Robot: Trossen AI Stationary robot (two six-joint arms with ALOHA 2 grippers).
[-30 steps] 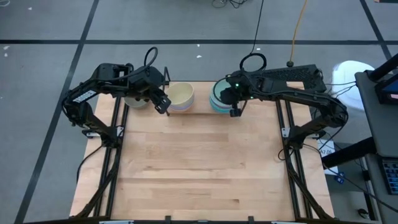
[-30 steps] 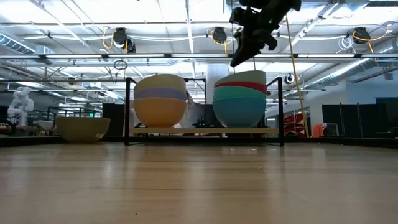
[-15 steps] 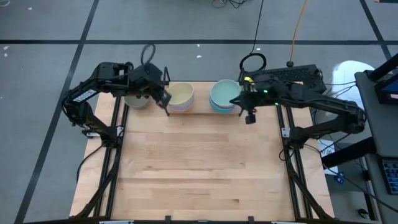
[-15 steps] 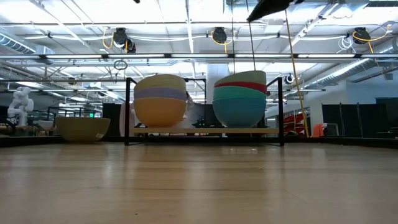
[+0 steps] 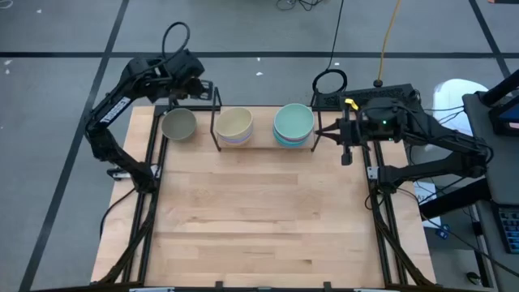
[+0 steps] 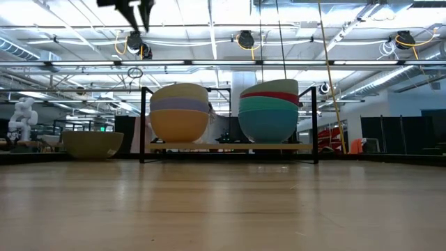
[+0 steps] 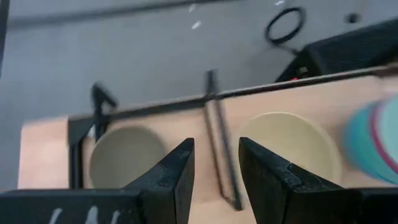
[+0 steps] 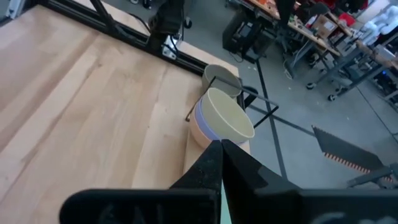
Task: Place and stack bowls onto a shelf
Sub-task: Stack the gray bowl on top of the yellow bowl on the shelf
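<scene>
The shelf [image 5: 216, 130] stands at the table's far edge and carries two stacks on its wooden board [image 6: 230, 147]. The left stack [image 6: 179, 111] has beige on top, then lavender and orange. The right stack [image 6: 269, 110] has mint on top, then magenta, cyan and blue. A grey-olive bowl [image 5: 178, 124] rests on its base on the table, left of the shelf. My left gripper [image 5: 193, 88] hangs open, high above the shelf's left end and the grey-olive bowl [image 7: 124, 158]. My right gripper [image 5: 346, 156] is shut, right of the shelf, and holds nothing.
Bare wooden tabletop [image 5: 259, 211] spreads from the shelf to the near edge. Black frame rails [image 5: 150, 174] run along both sides of the table. Cables and a power strip [image 5: 381, 93] lie on the floor past the far edge.
My left gripper has drawn back from beside the shelf's left end toward the far left corner. My right gripper has swung from over the mint-topped stack toward the table's right edge, out of the low view. No bowl has moved.
</scene>
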